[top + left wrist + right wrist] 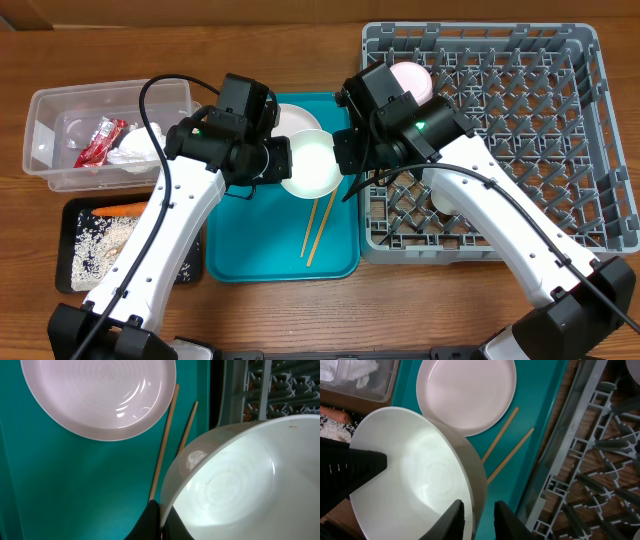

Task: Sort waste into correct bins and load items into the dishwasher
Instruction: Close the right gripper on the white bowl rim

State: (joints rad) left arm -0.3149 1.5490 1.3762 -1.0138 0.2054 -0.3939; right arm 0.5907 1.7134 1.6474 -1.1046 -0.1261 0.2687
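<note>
Field note: you held the white bowl over the teal tray, chopsticks lying flat beneath. Left tool pinched one rim. Right tool straddled the opposite rim, one finger inside, one outside.

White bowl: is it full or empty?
Empty. Both wrist views look right into the white bowl and show only its bare, shiny inside, with a few tiny specks at most.
</note>
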